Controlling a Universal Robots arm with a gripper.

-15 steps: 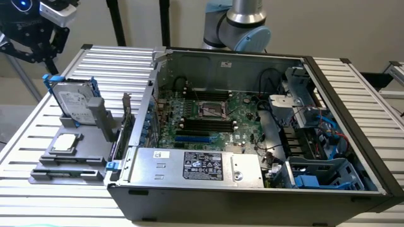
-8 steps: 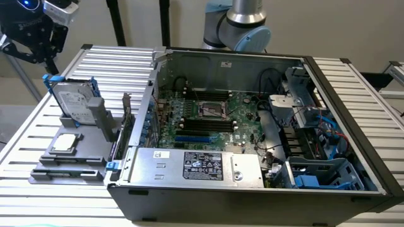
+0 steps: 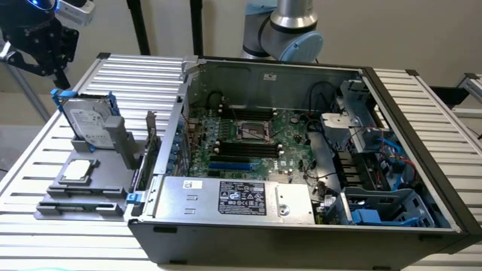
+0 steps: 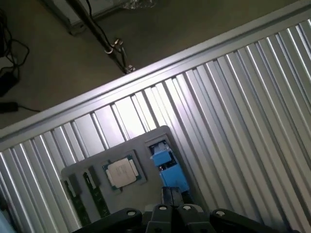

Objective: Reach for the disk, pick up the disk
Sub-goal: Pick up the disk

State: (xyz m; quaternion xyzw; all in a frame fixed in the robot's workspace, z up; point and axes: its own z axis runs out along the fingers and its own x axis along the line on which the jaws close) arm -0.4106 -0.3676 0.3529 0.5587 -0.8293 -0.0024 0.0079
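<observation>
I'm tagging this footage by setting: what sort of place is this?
Probably a robotics lab bench for computer servicing: an open black desktop computer case, a slatted aluminium table, a silver-grey hard drive in blue rails.

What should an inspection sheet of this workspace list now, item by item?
Surface: slatted metal table, carrying a grey fixture and an open computer case.
Job's things: disk stands tilted on edge in the fixture, blue rails on its sides.
Clutter: square chip on the fixture; silver box inside the case.
Grippers: gripper hangs close above the disk.
Cables: blue cables inside the case; black cables on the floor.
Surroundings: plain wall behind the table.
</observation>
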